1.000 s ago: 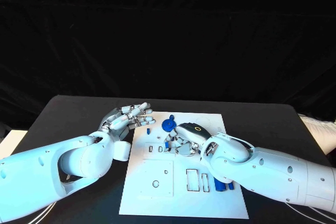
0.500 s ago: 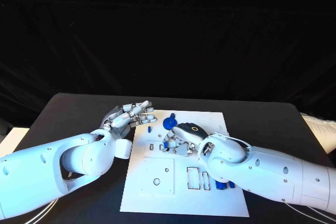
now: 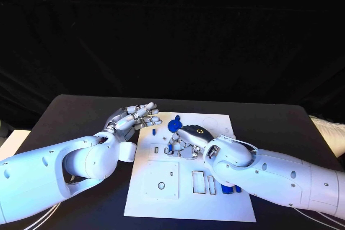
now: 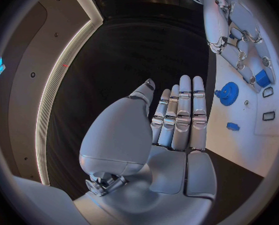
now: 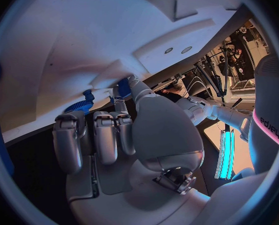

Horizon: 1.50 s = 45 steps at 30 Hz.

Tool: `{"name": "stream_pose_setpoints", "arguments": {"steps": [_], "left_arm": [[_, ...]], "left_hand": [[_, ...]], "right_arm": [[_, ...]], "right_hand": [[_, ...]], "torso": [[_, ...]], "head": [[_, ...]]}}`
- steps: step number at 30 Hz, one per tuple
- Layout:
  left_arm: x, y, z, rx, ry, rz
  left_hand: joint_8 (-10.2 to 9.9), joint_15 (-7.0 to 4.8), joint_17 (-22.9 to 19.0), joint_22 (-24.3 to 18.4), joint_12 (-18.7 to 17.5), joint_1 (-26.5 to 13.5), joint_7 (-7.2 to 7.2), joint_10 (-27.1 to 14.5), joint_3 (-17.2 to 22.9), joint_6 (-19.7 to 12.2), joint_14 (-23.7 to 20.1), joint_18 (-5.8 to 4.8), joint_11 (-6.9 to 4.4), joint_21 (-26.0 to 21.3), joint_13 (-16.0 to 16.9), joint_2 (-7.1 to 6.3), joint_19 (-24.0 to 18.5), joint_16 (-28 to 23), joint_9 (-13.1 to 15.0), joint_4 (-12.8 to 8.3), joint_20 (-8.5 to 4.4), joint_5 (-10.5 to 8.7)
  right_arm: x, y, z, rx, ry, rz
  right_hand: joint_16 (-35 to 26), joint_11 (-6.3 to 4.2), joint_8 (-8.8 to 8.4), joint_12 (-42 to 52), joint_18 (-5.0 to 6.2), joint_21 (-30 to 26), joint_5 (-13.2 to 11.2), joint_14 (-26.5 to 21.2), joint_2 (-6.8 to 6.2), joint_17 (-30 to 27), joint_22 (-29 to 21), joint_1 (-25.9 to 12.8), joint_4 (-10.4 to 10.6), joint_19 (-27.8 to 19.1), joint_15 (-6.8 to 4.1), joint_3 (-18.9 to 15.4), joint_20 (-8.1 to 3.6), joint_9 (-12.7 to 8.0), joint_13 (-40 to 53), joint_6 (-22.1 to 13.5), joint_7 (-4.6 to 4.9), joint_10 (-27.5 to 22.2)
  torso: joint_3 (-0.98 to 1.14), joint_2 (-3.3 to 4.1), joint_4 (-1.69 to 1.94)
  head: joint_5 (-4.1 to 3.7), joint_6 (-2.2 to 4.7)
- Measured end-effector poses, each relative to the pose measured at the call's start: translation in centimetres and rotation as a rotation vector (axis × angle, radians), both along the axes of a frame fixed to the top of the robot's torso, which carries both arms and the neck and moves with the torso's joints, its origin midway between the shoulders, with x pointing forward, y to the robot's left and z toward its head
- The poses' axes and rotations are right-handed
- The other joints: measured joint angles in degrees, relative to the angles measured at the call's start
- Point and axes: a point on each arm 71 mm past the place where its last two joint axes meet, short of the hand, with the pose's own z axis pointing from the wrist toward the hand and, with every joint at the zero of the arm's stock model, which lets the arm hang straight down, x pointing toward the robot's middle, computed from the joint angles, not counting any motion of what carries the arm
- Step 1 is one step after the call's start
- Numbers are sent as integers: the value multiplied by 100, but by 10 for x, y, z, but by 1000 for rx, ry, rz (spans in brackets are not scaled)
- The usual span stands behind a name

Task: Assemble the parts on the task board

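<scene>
We see the task board (image 3: pixel 188 190) lying flat in the middle of the black table (image 3: pixel 273 121), its white face cut with small rectangular slots and a square plate. Our right hand (image 3: pixel 188 140) is down over the upper middle of the board, palm turned down and fingers curled toward the surface; a small blue part (image 3: pixel 171 150) shows right at its fingertips, and in the left wrist view the same blue part (image 4: pixel 262 77) sits between those fingertips, so we take it as pinched, low against the board. The right wrist view shows the fingers (image 5: pixel 105 135) folded close together with a blue bit (image 5: pixel 123 87) at the tip of the thumb. A round blue gear (image 3: pixel 173 126) lies on the board just beyond the right hand, near the board's far edge, and another small blue piece (image 4: pixel 233 127) lies on the board near it. Two blue pegs (image 3: pixel 229 189) lie side by side close to the board's right edge, partly hidden under our right forearm. Our left hand (image 3: pixel 133 119) hovers above the table just off the board's left edge, fingers straight, held together and gripping nothing, palm facing toward the board.
</scene>
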Motion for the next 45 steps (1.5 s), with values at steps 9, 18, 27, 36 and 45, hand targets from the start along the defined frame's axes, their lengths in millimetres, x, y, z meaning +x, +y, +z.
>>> {"name": "stream_pose_setpoints", "arguments": {"steps": [9, 18, 27, 36, 45], "left_arm": [[0, 0, 0, 0, 1, 0], [0, 0, 0, 0, 1, 0], [0, 0, 0, 0, 1, 0], [0, 0, 0, 0, 2, 0], [0, 0, 0, 1, 2, 1]], "left_hand": [[0, 0, -1, 0, 0, 0, 0, 0, 0, 0, 0, 0, 0, 0, 0, 0, 0, 0, 0, 0, 0, 0], [0, 0, -1, 1, 0, 0, 0, 0, 0, 0, 0, 0, 0, 0, 0, 0, 0, 0, 0, 0, 0, 0], [0, 0, -1, 1, 0, 0, 0, 0, 0, 0, 0, 0, 0, 0, 0, 0, 0, 0, 0, 0, 0, 0], [0, 0, -2, 1, 0, 0, 0, 0, 0, 0, 0, 0, 0, 0, 0, 0, 0, 0, 0, 0, 0, 0], [0, 0, -2, 1, 0, 0, 0, 0, 0, 0, 0, 0, 0, 0, 0, 0, 0, 0, 0, 0, 0, 0]], "right_arm": [[0, -1, 1, -11, -2, -1], [-1, -2, 1, -18, -5, -4], [-1, -2, 0, -22, -7, -8], [-2, -2, -1, -13, -14, -16], [-4, -5, -1, 23, -36, -27]], "right_hand": [[0, 21, -30, -20, 0, 0, -30, 0, -82, 0, -1, -83, 4, 0, 0, -58, 0, -20, -1, 31, -32, -21], [0, 61, -100, -179, 0, 0, -29, 9, -157, -1, -1, -158, 23, 0, 33, -150, 0, -50, -1, -94, 50, -21], [0, 121, -133, -301, 0, 0, -89, -1, -255, -1, -2, -256, 111, 12, 83, -238, 54, -107, -2, -258, 99, -3], [-22, 185, -132, -599, 0, 0, -110, 20, -368, 3, -2, -369, 269, 21, 145, -427, 104, -192, -3, -554, 164, -21], [-22, 204, -132, -622, 0, 0, -110, 20, -398, 2, -3, -399, 316, 0, 145, -507, 124, -201, -3, -578, 190, -1]], "torso": [[3, 0, -3], [3, 0, -1], [0, -2, 0], [-1, -3, 1], [1, -3, 2]], "head": [[-8, -20], [-11, -33], [-17, -37], [-15, -35], [-16, -31]]}}
